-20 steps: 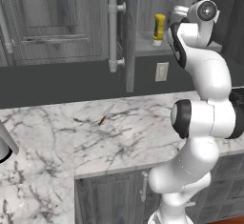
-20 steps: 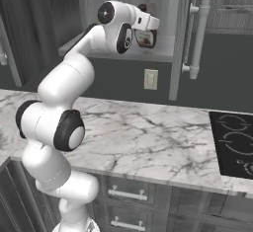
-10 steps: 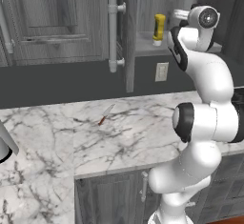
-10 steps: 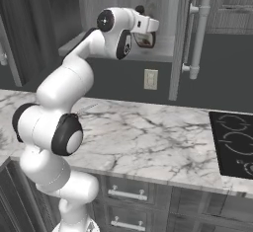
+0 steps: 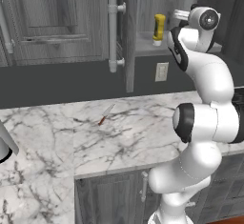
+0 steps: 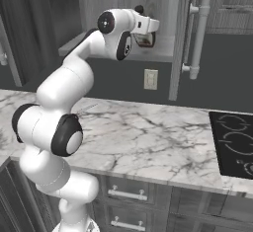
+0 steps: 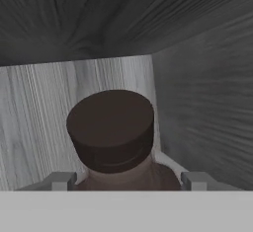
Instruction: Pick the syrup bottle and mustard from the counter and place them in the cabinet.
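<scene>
Two bottles up in the cabinet (image 5: 143, 23)
Mustard (image 5: 158, 29) upright at upper centre; syrup bottle (image 7: 116, 137) low centre between gripper (image 7: 123, 180) fingertips, jaws fairly wide, contact unclear. Since a second ago, wrist drawn slightly back from the shelf.

yellow mustard (image 5: 158, 28), brown syrup bottle (image 7: 111, 132), veined white counter (image 5: 128, 132)

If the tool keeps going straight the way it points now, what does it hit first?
Probably the syrup bottle: its dark cap sits right between the tool tips. Behind it is the cabinet back wall, though how deep is unclear.
</scene>
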Robot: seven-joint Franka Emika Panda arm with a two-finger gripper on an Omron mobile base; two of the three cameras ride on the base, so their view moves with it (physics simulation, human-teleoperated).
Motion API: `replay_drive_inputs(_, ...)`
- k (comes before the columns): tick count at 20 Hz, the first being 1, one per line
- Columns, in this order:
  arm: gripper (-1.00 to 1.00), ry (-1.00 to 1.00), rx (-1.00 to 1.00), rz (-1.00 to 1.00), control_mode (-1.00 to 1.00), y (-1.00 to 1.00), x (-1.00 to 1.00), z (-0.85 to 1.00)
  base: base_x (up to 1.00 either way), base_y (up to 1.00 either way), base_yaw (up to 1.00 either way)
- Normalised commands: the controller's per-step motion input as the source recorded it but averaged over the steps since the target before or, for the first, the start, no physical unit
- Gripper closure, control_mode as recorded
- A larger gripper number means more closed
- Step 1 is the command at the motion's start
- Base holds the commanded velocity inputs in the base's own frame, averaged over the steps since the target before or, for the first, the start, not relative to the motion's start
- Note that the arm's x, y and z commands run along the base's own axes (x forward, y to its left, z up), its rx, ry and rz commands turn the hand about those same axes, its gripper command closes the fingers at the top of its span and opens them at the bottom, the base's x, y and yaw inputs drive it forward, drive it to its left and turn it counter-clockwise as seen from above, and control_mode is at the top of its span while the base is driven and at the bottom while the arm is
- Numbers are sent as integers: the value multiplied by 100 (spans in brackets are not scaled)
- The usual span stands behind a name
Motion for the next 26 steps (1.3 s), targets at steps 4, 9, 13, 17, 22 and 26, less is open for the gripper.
replay_drive_inputs(4, -100, 0, 0, 0, -100, 0, 7, 0, 0, 0, 0)
replay_drive_inputs(9, -100, 0, 0, 0, -100, 0, 8, -6, 0, 0, 0)
replay_drive_inputs(13, -100, 0, 0, 0, -100, 1, 7, -8, 0, 0, 0)
replay_drive_inputs(17, -100, 0, 0, 0, -100, 0, 0, 6, 0, 0, 0)
replay_drive_inputs(22, -100, 0, 0, 0, -100, 0, -7, 10, 0, 0, 0)
replay_drive_inputs(26, -100, 0, 0, 0, -100, 0, -10, 0, 0, 0, 0)
